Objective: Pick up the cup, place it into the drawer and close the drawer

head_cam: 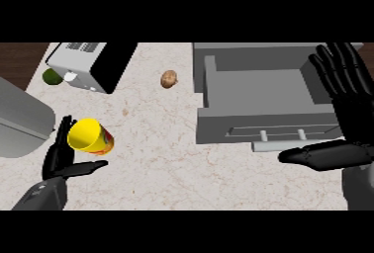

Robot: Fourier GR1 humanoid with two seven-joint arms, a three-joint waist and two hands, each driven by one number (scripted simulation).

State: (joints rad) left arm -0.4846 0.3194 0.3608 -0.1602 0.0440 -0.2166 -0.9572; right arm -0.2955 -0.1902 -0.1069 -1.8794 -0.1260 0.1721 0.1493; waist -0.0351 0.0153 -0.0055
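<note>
A yellow cup point(90, 137) with a red and orange outside lies tilted on the counter at the left, its mouth turned up towards me. My left hand point(60, 159) is right beside it, fingers straight along its left side and thumb stretched out beneath it, not curled round it. The grey drawer point(263, 89) stands pulled out at the right, its inside bare and its front panel with a handle point(281, 132) facing me. My right hand point(343, 99) is open over the drawer's right edge, fingers straight and pointing away, thumb out to the left below the drawer front.
A white and black toaster point(91, 64) stands at the back left with a green fruit point(51, 76) beside it. A brown potato point(168, 78) lies between toaster and drawer. A grey rounded object point(22, 121) sits at the far left edge.
</note>
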